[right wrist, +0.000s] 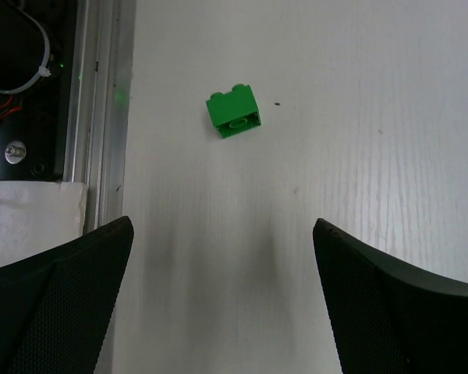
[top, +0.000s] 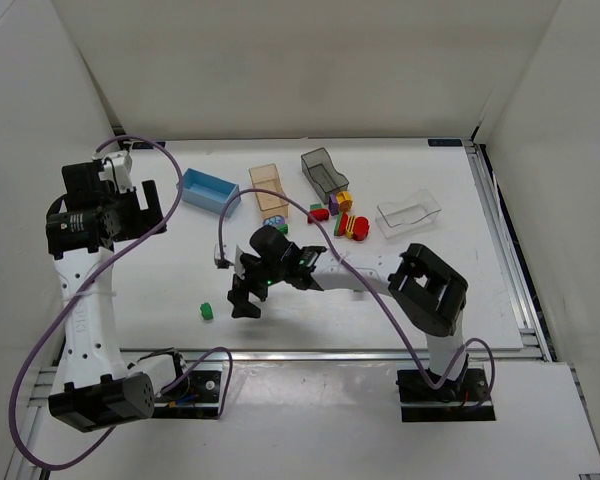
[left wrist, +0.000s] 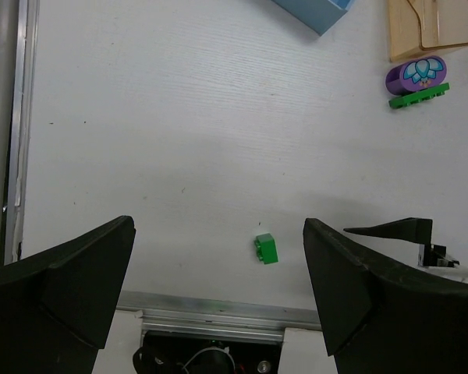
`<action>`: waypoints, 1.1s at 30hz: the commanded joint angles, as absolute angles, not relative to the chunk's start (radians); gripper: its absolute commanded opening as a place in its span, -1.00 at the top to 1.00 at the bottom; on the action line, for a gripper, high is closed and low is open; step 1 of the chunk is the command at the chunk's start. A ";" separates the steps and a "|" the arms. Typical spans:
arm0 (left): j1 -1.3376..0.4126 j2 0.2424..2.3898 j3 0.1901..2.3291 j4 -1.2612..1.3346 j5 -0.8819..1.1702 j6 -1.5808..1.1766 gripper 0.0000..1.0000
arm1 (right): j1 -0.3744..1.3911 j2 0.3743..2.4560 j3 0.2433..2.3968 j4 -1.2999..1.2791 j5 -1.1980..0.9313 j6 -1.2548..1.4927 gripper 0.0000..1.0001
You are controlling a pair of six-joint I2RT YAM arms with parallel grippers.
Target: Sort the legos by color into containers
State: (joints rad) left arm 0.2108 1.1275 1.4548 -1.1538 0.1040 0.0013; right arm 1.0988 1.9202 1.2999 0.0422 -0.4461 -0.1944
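Note:
A single green lego (top: pixel 207 311) lies alone on the white table near the front edge; it also shows as the green brick (left wrist: pixel 267 248) and the same brick (right wrist: pixel 234 114). My right gripper (top: pixel 244 303) hangs open just right of it, and in the right wrist view the right gripper (right wrist: pixel 222 224) holds nothing. My left gripper (top: pixel 152 208) is raised at the far left, and the left gripper (left wrist: pixel 218 226) is open and empty. Mixed legos (top: pixel 340 215) cluster at the back. Four containers stand there: light blue (top: pixel 210 191), tan-orange (top: pixel 267 190), dark grey (top: pixel 325 172), clear (top: pixel 408 213).
A purple piece (left wrist: pixel 416 75) on a green plate (left wrist: pixel 419 97) lies just in front of the tan bin (left wrist: pixel 433 27). An aluminium rail (right wrist: pixel 101 101) runs along the table's near edge. A purple cable (top: pixel 280 200) loops over the middle of the table.

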 commanded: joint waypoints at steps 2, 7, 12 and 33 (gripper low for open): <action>0.216 1.112 1.465 -1.170 0.115 0.032 -0.99 | 1.106 1.966 1.333 0.163 -0.571 -0.311 -0.98; 0.215 1.126 1.466 -1.170 0.118 0.041 -0.99 | 1.121 2.063 1.408 0.164 -0.603 -0.402 -0.98; 0.216 1.134 1.468 -1.170 0.114 0.057 -0.99 | 1.131 2.140 1.489 0.169 -0.600 -0.405 -0.98; 0.218 1.160 1.480 -1.170 0.100 0.074 -0.99 | 1.160 2.284 1.592 0.143 -0.620 -0.488 -0.98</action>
State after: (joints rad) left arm 0.2123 1.1622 1.4548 -1.1671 0.1040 0.0708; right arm 1.1534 2.2623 1.5364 0.1295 -0.6064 -0.4740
